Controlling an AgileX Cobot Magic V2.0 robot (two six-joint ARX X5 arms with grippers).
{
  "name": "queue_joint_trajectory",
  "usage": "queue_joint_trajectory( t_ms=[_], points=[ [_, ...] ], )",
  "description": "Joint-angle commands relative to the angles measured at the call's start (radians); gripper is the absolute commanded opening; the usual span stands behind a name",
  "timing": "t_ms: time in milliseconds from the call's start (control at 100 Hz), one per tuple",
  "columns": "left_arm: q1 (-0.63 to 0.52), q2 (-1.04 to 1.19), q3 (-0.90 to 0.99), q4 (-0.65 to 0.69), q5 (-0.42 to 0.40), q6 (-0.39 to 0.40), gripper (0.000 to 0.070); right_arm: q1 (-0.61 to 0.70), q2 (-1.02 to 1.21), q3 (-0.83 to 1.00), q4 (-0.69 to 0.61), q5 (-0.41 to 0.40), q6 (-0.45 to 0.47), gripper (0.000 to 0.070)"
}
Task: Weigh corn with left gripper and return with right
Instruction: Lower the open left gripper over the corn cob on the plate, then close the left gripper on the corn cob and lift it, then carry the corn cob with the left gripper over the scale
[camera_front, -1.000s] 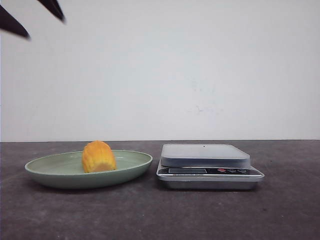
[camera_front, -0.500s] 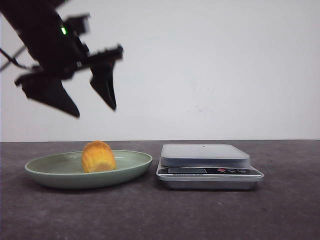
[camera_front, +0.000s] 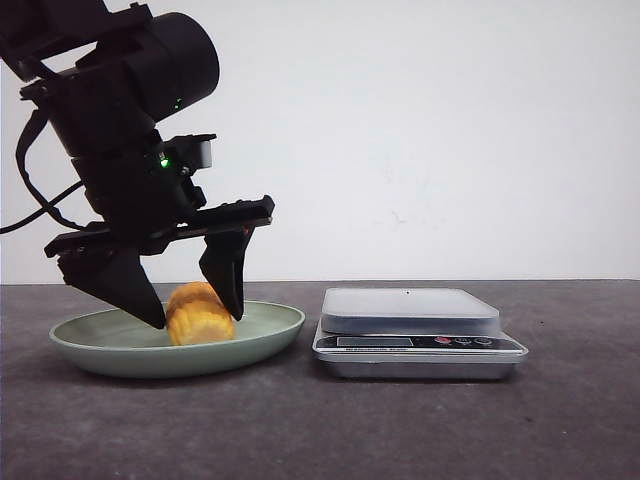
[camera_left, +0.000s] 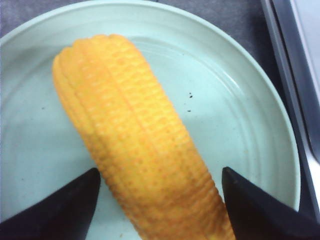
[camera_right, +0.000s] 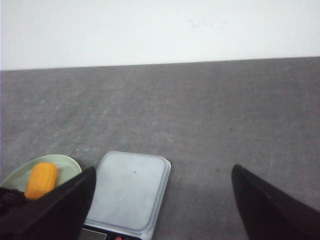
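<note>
The yellow-orange corn lies on the green plate at the left of the table. My left gripper is open and lowered over the plate, one finger on each side of the corn. In the left wrist view the corn lies between the two black fingertips. My right gripper is open and empty, high above the table, and does not show in the front view. From there the corn and the plate are far off.
A silver digital scale with a flat pan stands just right of the plate; it also shows in the right wrist view. The dark grey table runs to a white wall.
My left gripper has come down from the top left of the front view to the plate and now straddles the corn, still open. The corn and scale have not moved.
</note>
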Motion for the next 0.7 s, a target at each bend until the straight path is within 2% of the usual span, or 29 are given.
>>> queue_joint_trajectory(
  t_ms=[0,90,130,170,200,300,450,540,690],
  points=[
    [-0.012,0.014,0.012,0.013,-0.006,-0.012,0.0333,0.003,0.005,0.017,0.003,0.004,-0.023,0.055],
    [-0.012,0.013,0.012,0.014,-0.01,-0.008,0.0288,0.003,0.005,0.017,-0.002,0.004,-0.023,0.055],
    [-0.012,0.013,0.012,0.014,-0.016,-0.006,0.023,0.003,0.005,0.017,-0.003,0.004,-0.023,0.055],
    [-0.012,0.013,0.012,0.014,-0.016,-0.005,0.0125,0.003,0.005,0.017,-0.004,0.004,-0.023,0.055],
    [-0.012,0.012,0.012,0.014,-0.016,0.001,0.0002,0.003,0.005,0.017,-0.004,0.004,-0.023,0.055],
    [-0.015,-0.016,0.012,0.009,-0.019,0.004,0.0011,0.003,0.005,0.017,-0.004,0.004,-0.026,0.055],
    [-0.039,-0.128,0.019,0.008,-0.069,0.039,0.0011,0.003,0.005,0.017,-0.005,0.004,-0.027,0.055],
    [-0.048,-0.196,0.055,-0.021,-0.064,0.045,0.0011,0.003,0.005,0.017,-0.004,0.004,-0.027,0.055],
    [-0.082,-0.204,0.232,-0.161,-0.012,0.054,0.0012,0.003,0.005,0.017,-0.003,0.004,-0.026,0.055]
  ],
)
